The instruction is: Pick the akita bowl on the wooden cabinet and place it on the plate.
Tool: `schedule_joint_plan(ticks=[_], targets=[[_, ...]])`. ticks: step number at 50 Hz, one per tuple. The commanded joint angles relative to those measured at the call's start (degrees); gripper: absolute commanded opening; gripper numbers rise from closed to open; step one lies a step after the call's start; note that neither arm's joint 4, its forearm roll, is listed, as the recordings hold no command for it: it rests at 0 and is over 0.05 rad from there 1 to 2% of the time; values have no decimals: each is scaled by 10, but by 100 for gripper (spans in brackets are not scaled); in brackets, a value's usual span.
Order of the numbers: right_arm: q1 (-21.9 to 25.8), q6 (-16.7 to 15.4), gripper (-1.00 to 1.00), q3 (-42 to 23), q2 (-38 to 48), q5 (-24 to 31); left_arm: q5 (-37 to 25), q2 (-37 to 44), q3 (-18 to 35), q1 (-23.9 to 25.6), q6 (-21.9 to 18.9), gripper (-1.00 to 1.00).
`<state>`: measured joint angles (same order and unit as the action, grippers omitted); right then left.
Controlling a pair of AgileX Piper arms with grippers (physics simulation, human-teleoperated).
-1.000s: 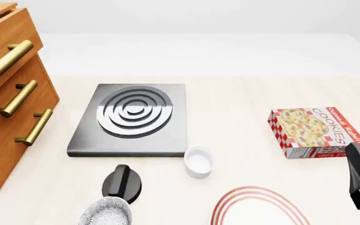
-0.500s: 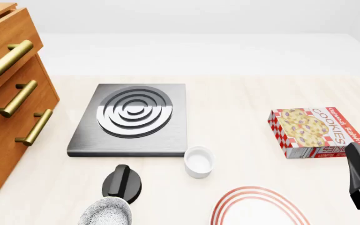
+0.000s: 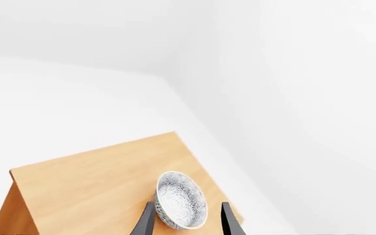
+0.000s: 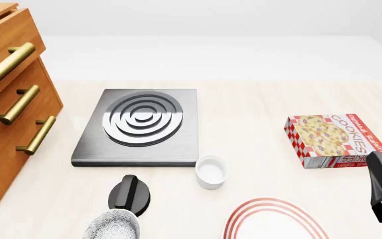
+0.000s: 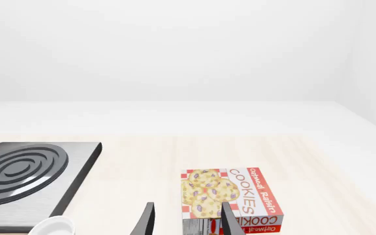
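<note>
In the left wrist view the akita bowl (image 3: 181,198), speckled grey and white, rests on the wooden cabinet (image 3: 90,186) near one corner of its top. My left gripper (image 3: 187,205) is open above it, and the bowl shows in the gap between the two dark fingers without visible contact. The front view shows only the cabinet's drawer fronts (image 4: 12,109); its top and my left gripper are outside that view. The red-ringed plate (image 4: 244,216) is cut by the near edge. My right gripper (image 4: 377,162) hangs open and empty at the right, near the cookie box.
A second speckled bowl (image 4: 113,226) sits on the table at the near edge, beside a black knob-shaped object (image 4: 130,193). Beyond them are a small white cup (image 4: 210,172) and the dark stove slab (image 4: 139,124). A cookie box (image 4: 334,139) lies at the right.
</note>
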<state>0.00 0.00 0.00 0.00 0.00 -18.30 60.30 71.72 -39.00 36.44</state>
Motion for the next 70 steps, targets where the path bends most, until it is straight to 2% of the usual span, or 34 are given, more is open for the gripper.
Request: schedule_joint_plan(ticks=[1,22,50,70], targets=[[0,0,100,0,0,0,11,22,-12,-5,-4,100],[0,0,100,0,0,0,24,66,-14,-3,-15,100],[0,0,100,0,0,0,23,93,-6,24,-44,100],[0,0,100,0,0,0,35,117,-8,27,-44,100]])
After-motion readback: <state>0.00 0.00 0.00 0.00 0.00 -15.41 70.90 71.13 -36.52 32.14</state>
